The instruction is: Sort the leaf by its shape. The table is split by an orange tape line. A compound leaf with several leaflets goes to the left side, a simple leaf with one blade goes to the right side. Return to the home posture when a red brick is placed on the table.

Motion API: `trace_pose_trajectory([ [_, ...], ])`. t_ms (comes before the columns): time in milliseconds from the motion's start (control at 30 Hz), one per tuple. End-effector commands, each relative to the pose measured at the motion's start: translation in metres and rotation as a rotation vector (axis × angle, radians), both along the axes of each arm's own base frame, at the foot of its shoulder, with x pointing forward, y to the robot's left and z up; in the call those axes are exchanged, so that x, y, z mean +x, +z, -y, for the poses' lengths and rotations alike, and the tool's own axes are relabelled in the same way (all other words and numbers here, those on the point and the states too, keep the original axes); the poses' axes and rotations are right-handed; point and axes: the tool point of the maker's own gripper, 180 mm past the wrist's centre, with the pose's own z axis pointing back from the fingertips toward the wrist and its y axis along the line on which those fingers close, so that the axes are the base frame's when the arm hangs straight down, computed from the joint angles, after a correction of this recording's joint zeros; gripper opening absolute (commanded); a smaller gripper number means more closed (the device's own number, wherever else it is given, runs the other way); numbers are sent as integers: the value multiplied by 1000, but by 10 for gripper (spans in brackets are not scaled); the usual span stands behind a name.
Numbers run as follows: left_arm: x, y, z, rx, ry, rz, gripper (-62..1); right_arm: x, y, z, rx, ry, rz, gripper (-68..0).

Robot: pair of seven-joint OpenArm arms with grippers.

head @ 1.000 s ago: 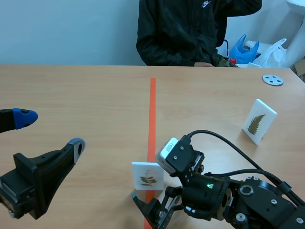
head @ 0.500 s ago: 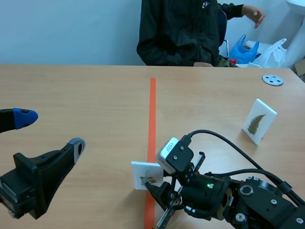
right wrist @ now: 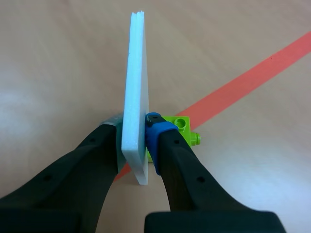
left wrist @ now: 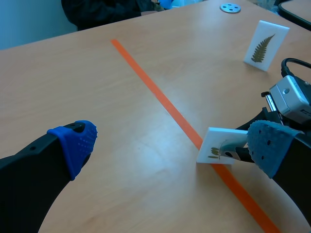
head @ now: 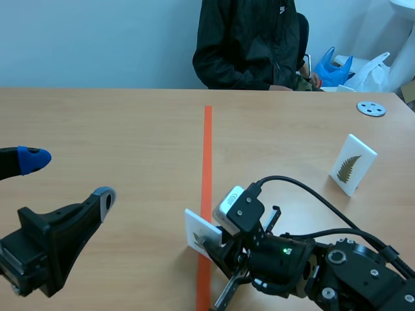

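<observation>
Pinching white leaf card [right wrist: 135, 97] between right fingers [right wrist: 156, 132], at orange tape line [right wrist: 252, 76].

Lab with tape-marked wooden table [head: 97, 123]

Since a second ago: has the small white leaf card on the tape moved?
Yes. The white leaf card swivelled, face now angled left, staying over the orange tape line, in the right gripper.

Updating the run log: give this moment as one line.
right gripper shut on leaf card | leaf card at tape line | left gripper open
</observation>
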Motion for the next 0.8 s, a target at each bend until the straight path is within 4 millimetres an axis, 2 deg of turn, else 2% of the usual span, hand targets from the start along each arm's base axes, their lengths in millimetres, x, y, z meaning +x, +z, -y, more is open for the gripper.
trace_pose_trajectory([
  [0,2,10,2,-23,2,34,14,23,29,3,42,-30,85,-656],
  [267,2,10,2,-23,2,36,14,56,57,42,43,-152,166,-655],
  [567,2,11,2,-26,2,40,14,70,58,109,6,-333,177,-655],
  [767,2,13,2,-39,10,50,14,73,55,146,-38,-429,169,-656],
])
